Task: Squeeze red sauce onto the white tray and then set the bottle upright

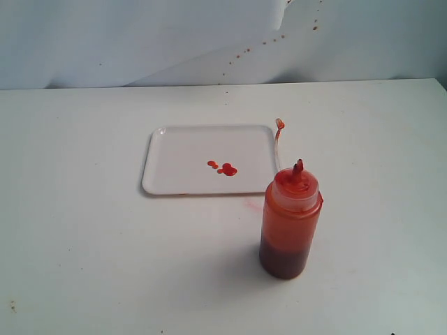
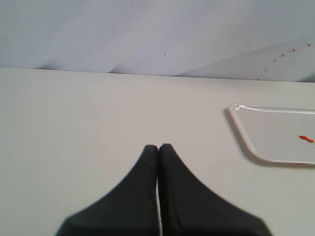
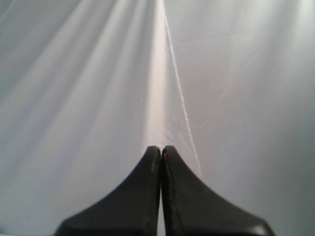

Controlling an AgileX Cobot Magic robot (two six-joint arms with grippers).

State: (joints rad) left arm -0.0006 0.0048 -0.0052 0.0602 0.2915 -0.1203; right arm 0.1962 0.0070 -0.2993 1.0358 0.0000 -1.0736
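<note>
Bottle (image 1: 290,223): stands upright on the table (image 1: 84,244), free of both arms, just beside the near right corner of the white tray (image 1: 174,150) in ext. view. No contact w/ tray rim. Nozzle (image 1: 298,167) points up; cap strap (image 1: 279,136) rises clear of it, over the tray's right edge.

Red sauce (image 1: 225,169): a few small blobs near tray centre; darker mass fills the bottle's lower part.

Pink smear (image 1: 253,204): on table between tray edge and bottle.

Left gripper (image 2: 158,147): jaws pressed together, nothing between them, over bare table, well apart from the tray.

Right gripper (image 3: 161,148): jaws pressed together, empty, facing creased white cloth (image 3: 74,88).

Neither gripper appears in ext. view.
</note>
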